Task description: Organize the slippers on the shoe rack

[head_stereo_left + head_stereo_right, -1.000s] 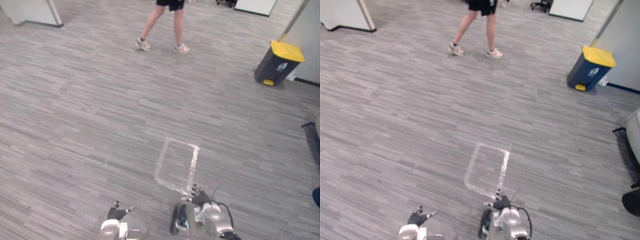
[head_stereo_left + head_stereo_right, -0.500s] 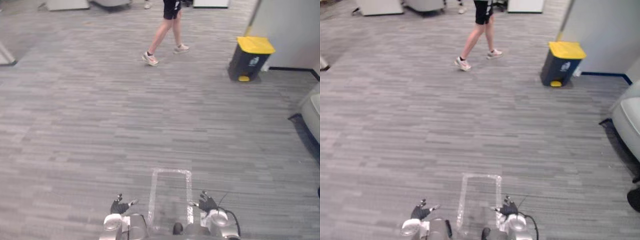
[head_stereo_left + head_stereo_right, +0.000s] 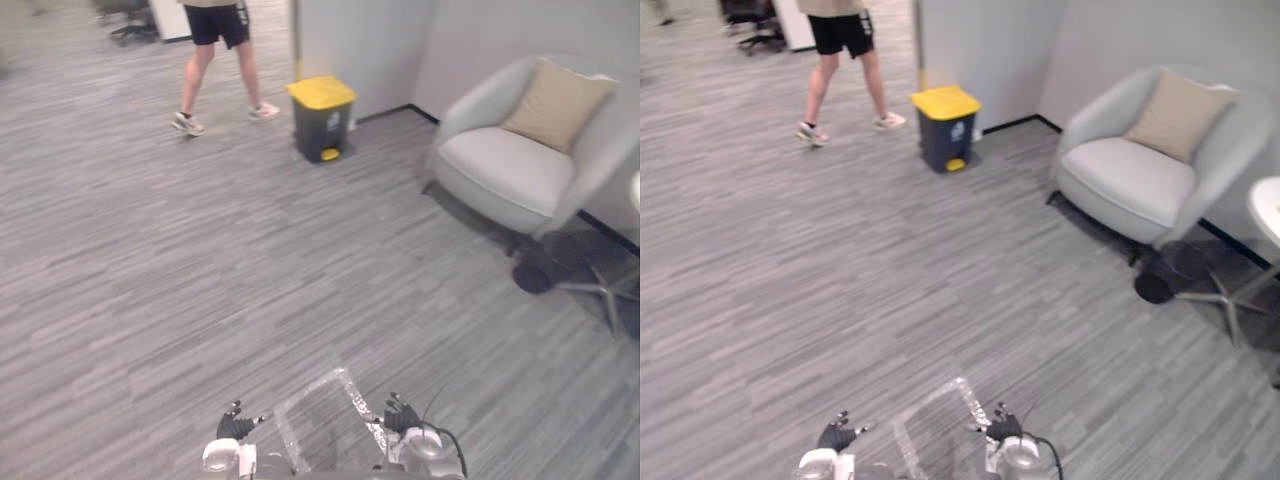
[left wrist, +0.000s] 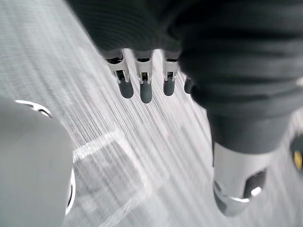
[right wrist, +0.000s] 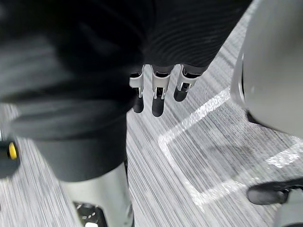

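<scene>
Starting nearest me, my left hand (image 3: 236, 427) hangs low over the grey floor (image 3: 200, 280). Its fingers (image 4: 126, 88) are straight and relaxed, the thumb (image 4: 233, 189) stands apart, and nothing is in its hold. My right hand (image 3: 400, 416) is beside it at the same height. Its fingers (image 5: 157, 103) are just as loose and straight, and it too has hold of nothing.

Between the two sets of fingers a rectangle of pale tape (image 3: 352, 388) is stuck to the floor, reaching out just past the fingertips.

Well beyond the right fingers I see a dark round base (image 3: 535, 272) and a star-shaped metal foot (image 3: 600, 290). A pale grey armchair (image 3: 510, 165) stands behind them with a tan cushion (image 3: 556, 95) against its back. The edge of a white round table (image 3: 1268, 205) shows beside it.

Further out, straight ahead of the fingers, a dark bin (image 3: 322, 125) with a yellow lid stands against a grey partition (image 3: 360, 40). A person (image 3: 215, 60) in dark shorts and pale shoes is mid-stride beyond the left fingers.

I cannot tell where the slippers or the shoe rack are.
</scene>
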Available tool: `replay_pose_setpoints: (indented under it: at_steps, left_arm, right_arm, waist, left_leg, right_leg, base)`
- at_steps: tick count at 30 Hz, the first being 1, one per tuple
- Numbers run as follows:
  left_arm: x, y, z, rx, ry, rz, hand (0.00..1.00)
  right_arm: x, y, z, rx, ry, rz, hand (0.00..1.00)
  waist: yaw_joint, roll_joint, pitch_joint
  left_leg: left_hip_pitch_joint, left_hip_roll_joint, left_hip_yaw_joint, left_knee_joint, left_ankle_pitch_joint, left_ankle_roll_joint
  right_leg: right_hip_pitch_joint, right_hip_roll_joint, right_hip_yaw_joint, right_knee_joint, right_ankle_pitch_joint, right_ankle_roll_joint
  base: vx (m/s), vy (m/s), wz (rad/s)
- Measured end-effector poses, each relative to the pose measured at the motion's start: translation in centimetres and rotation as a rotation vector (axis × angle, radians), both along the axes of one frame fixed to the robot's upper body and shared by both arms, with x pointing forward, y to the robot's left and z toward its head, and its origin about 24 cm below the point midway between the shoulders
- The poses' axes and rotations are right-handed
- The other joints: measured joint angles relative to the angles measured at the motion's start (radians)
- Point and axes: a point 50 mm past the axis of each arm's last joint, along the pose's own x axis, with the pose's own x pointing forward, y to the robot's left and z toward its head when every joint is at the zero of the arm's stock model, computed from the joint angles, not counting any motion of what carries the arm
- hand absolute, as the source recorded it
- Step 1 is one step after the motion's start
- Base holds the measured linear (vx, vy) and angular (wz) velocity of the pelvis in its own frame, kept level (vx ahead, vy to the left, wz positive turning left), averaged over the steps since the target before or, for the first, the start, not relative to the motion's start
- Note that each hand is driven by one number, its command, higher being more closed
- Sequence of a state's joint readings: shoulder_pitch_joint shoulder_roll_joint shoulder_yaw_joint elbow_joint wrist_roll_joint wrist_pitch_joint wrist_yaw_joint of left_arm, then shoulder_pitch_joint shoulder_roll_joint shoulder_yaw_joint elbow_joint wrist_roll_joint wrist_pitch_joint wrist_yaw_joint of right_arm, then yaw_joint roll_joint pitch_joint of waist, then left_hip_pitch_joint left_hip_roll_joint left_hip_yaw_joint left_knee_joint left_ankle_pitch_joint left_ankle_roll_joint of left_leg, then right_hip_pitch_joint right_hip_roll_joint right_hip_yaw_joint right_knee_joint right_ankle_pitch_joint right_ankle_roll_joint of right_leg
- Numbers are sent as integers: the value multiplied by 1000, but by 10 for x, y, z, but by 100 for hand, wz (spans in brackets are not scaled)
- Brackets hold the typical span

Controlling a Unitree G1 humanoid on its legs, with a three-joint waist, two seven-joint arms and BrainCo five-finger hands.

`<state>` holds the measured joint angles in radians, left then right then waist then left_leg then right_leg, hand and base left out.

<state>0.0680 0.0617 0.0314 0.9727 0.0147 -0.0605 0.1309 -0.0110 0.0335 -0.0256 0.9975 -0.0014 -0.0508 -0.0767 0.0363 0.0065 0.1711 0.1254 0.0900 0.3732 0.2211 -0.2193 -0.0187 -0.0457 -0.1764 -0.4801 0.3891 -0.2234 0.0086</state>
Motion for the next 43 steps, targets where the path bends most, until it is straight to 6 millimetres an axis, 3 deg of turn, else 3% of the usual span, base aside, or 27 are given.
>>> replay_pose_setpoints:
  at_steps: [1,2,6,8,9,11,12,13,14,15,17,19,20,21,22,23,25,30,35,43]
  left_arm:
    - [1,-1,0,-2,2,-4,0]
    - [1,-7,-1,-13,7,-23,0]
    - [2,-20,-3,-33,21,-91,0]
    - [7,-19,-1,-25,3,-111,0]
    - [11,-17,2,-19,-15,-114,0]
    - [7,-17,1,-23,-10,-102,0]
    - [7,-17,1,-23,-10,-100,0]
    - [8,-17,1,-25,-14,-93,0]
    - [10,-15,2,-22,-24,-88,0]
    - [10,-15,3,-22,-27,-87,0]
    - [15,-13,6,-19,-53,-75,0]
    - [15,-17,5,-31,-54,-61,0]
    - [12,-22,4,-42,-48,-47,0]
    - [12,-20,4,-38,-48,-45,0]
    - [13,-13,5,-17,-51,-42,0]
    - [13,-6,6,-4,-49,-33,0]
    - [10,-2,4,2,-35,-25,0]
    - [3,-4,0,-5,-4,-26,0]
    - [1,-5,-1,-7,4,-26,0]
    - [-1,-3,-2,-12,15,-13,0]
  right_arm:
    - [1,-3,0,-9,-1,1,0]
    - [1,-13,0,-34,1,1,0]
    - [4,-30,3,-76,-8,-9,0]
    - [1,-34,2,-84,1,-10,0]
    - [0,-35,1,-89,4,-10,0]
    - [-1,-37,1,-96,5,-4,0]
    - [-1,-38,1,-100,6,-4,0]
    - [1,-43,2,-115,5,-6,0]
    - [-2,-47,1,-126,19,-10,0]
    - [-3,-48,1,-128,21,-11,0]
    - [-7,-49,-2,-133,44,-15,0]
    - [-6,-52,-1,-143,39,-14,0]
    - [-6,-58,0,-158,43,-12,0]
    - [-6,-56,0,-155,44,-11,0]
    - [-9,-48,-3,-131,52,-10,0]
    - [-11,-40,-5,-108,60,-14,0]
    - [-14,-35,-6,-94,66,-22,0]
    - [-19,-35,-8,-86,81,-42,0]
    - [-22,-36,-10,-81,97,-61,0]
    - [-26,-40,-11,-92,110,-87,0]
  waist:
    - [-1,-8,-4]
    - [-1,26,-4]
    - [-37,60,-2]
    - [-35,42,5]
    - [-32,42,8]
    - [-24,65,10]
    - [-20,66,12]
    - [-9,70,15]
    - [-3,61,21]
    - [-2,57,24]
    - [15,38,38]
    - [20,67,36]
    - [23,92,26]
    - [22,85,25]
    - [18,38,23]
    - [24,13,18]
    - [22,-11,3]
    - [20,-6,-19]
    - [19,-5,-28]
    - [15,-8,-28]
  left_leg:
    - [13,-10,10,-17,0,-1]
    - [22,0,19,-39,8,-13]
    - [48,14,28,-24,15,-28]
    - [-7,52,29,143,10,-36]
    - [-68,101,37,317,10,-36]
    - [-140,175,42,529,24,-40]
    - [-152,181,30,561,30,-31]
    - [-172,151,-38,582,-43,-28]
    - [-198,96,-93,549,-100,-22]
    - [-202,82,-110,531,-110,-20]
    - [-233,-35,-279,309,-114,-44]
    - [-228,-58,-443,94,-29,-80]
    - [-219,-50,-453,81,89,-56]
    - [-214,-55,-442,79,89,-56]
    - [-186,-79,-406,39,92,-38]
    - [-164,-98,-386,2,101,-24]
    - [-121,-122,-367,-71,126,0]
    - [-38,-148,-357,-154,141,19]
    - [-32,-132,-368,-161,142,18]
    - [22,-91,-352,-256,192,-16]
  right_leg:
    - [-7,6,-37,-41,31,-32]
    - [-5,24,-44,-54,47,-54]
    - [46,65,-35,-123,48,-52]
    - [74,79,-6,-178,55,-41]
    - [95,104,27,-214,65,-44]
    - [118,150,108,-235,61,-62]
    - [118,156,126,-237,60,-65]
    - [117,157,197,-235,52,-82]
    - [120,140,267,-235,53,-83]
    - [124,135,282,-235,54,-82]
    - [152,88,387,-236,64,-38]
    - [150,102,452,-235,55,2]
    - [162,115,493,-239,54,27]
    - [166,108,497,-243,58,34]
    - [176,71,484,-268,64,51]
    - [176,47,491,-280,65,56]
    - [181,22,489,-292,73,68]
    - [225,4,467,-310,76,70]
    - [240,18,440,-325,76,69]
    - [237,54,439,-327,81,62]
  base:
    - [175,-96,-79]
    - [213,-112,-74]
    - [137,-70,-24]
    - [34,-115,-30]
    - [18,-104,-57]
    - [69,-31,-97]
    - [172,83,-140]
    - [186,134,-159]
    - [220,165,-157]
    - [171,158,-158]
    - [189,232,-145]
    - [194,346,-117]
    - [149,258,-77]
    - [208,247,-66]
    - [195,234,-46]
    - [228,260,-44]
    - [191,150,-24]
    - [140,59,-9]
    - [46,-64,5]
    - [-59,-89,-10]
